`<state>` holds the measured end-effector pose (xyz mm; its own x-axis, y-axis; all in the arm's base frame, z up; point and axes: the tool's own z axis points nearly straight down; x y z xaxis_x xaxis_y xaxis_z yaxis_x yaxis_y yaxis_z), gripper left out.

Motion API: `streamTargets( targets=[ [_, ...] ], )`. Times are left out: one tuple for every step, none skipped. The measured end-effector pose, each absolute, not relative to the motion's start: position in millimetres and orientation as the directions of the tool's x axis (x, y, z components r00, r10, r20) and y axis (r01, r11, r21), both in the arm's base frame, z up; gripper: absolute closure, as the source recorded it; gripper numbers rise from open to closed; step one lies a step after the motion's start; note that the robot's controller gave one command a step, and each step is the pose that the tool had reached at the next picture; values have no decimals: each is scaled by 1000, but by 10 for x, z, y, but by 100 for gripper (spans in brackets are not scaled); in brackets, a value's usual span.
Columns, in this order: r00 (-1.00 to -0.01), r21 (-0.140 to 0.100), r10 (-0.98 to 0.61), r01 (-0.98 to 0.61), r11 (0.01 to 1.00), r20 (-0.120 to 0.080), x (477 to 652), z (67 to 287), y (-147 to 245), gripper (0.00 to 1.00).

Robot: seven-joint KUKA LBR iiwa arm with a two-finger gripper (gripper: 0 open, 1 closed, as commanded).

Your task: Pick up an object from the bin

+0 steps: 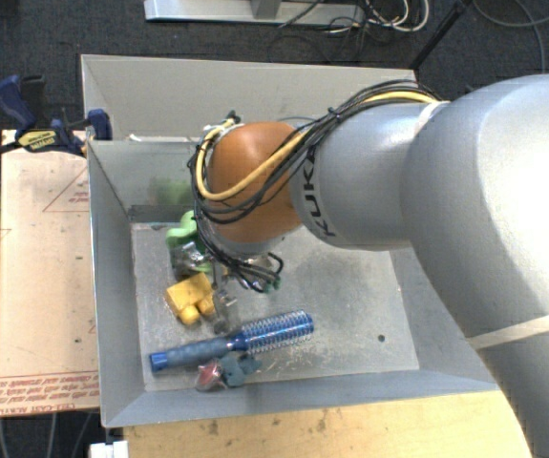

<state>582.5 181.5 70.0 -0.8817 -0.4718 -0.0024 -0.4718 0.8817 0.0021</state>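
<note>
Several small things crowd one corner of the bin [112, 275] as the arm [427, 189] bends steeply down, likely so its jaws meet the floor square-on. They hang just behind the brush [245, 340], hard by a yellow block [188, 299] near the brush's handle end. Wiring under the orange cover [250, 184] hides them; spread or pressed together, one cannot tell. A green piece [183, 225] lies beyond the block, farther from the brush, and a reddish scrap [207, 377] touches the brush's front. The block looks the likeliest pick.

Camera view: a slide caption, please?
Robot gripper down in a grey metal bin, beside a yellow block and a blue hairbrush.
</note>
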Motion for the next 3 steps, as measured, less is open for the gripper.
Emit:
streamTargets(
  targets=[
    [-883,2,-469,-469,883,-3,5829,701,1821,0],
    [-884,2,-467,-467,884,-3,5833,702,1828,0],
    [-884,2,-467,-467,884,-3,5835,705,1828,100]
  ],
)
